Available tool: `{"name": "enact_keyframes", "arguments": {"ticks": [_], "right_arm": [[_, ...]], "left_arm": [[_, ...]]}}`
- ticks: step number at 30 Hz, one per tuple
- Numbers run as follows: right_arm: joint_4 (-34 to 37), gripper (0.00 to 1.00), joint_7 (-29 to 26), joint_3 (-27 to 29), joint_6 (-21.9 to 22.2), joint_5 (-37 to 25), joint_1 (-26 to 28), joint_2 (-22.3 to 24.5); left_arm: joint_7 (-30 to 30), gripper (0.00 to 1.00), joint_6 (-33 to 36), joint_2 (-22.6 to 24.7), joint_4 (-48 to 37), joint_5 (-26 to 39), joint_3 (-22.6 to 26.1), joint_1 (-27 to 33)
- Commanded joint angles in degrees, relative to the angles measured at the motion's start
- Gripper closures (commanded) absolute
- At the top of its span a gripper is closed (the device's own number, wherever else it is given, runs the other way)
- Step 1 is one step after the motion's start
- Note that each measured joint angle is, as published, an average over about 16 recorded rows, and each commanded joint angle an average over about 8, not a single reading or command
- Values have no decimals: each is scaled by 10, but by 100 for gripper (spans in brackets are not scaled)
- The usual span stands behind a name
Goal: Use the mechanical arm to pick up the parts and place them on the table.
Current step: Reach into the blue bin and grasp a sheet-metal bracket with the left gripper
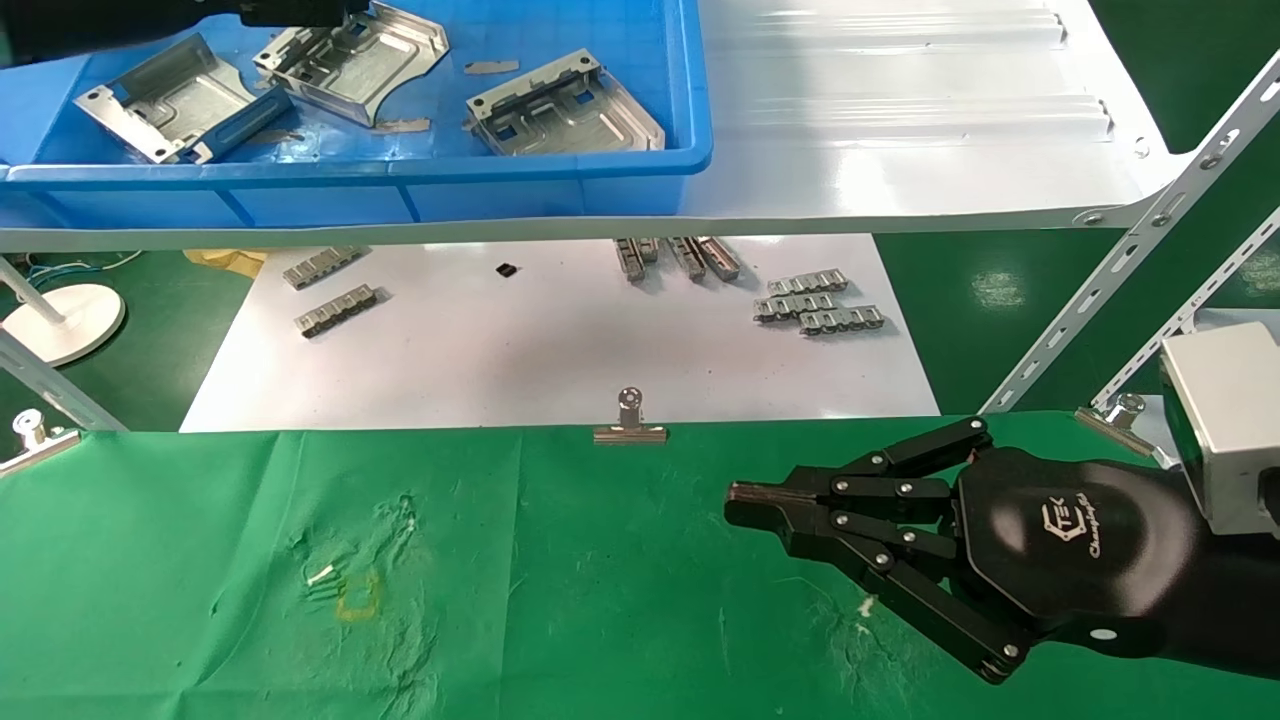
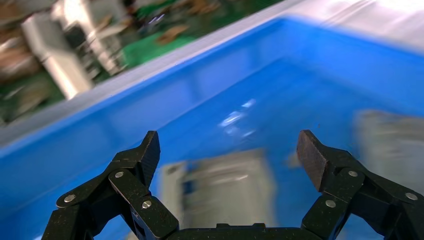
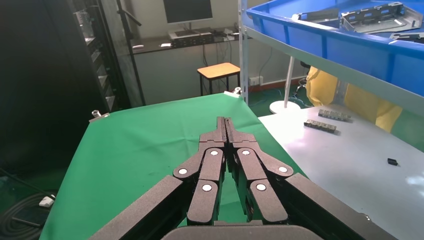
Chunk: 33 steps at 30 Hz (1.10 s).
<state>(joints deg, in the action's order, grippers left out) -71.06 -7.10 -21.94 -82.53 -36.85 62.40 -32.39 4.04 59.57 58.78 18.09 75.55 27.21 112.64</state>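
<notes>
Three silver parts lie in a blue bin (image 1: 450, 175) on the white shelf: one at the left (image 1: 170, 100), one in the middle (image 1: 355, 60), one at the right (image 1: 565, 110). My left arm (image 1: 300, 12) reaches over the bin at the top edge of the head view. My left gripper (image 2: 230, 150) is open and empty, hovering above a blurred part (image 2: 225, 185) that lies between its fingers. My right gripper (image 1: 735, 495) is shut and empty, high over the green table (image 1: 550, 600). It also shows in the right wrist view (image 3: 226, 122).
Below the shelf (image 1: 900, 120) a flat white board (image 1: 560, 350) carries grey link strips (image 1: 820, 305). Binder clips (image 1: 630, 425) pin the cloth's far edge. Slanted metal shelf braces (image 1: 1130, 250) stand at the right. A white round base (image 1: 65, 320) stands at the left.
</notes>
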Motion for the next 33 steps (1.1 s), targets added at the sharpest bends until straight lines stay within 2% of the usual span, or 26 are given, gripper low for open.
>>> {"name": "enact_keyframes", "arguments": {"ticks": [1, 6, 7, 9, 21, 33], "right_arm": [[0, 95, 0, 0, 0, 0, 0, 0], [0, 35, 0, 0, 0, 0, 0, 0], [0, 22, 0, 0, 0, 0, 0, 0], [0, 2, 0, 0, 0, 0, 0, 0], [0, 0, 0, 0, 0, 0, 0, 0], [0, 0, 0, 0, 0, 0, 0, 0]], "left_arm": [[-6, 33, -50, 24, -52, 24, 10, 21], [-6, 95, -88, 53, -110, 49, 25, 43], [-7, 100, -91, 56, -117, 52, 27, 46], [-6, 100, -93, 61, -129, 57, 30, 51], [9, 100, -75, 64, -172, 67, 38, 66], [10, 100, -65, 62, -178, 76, 44, 71]]}}
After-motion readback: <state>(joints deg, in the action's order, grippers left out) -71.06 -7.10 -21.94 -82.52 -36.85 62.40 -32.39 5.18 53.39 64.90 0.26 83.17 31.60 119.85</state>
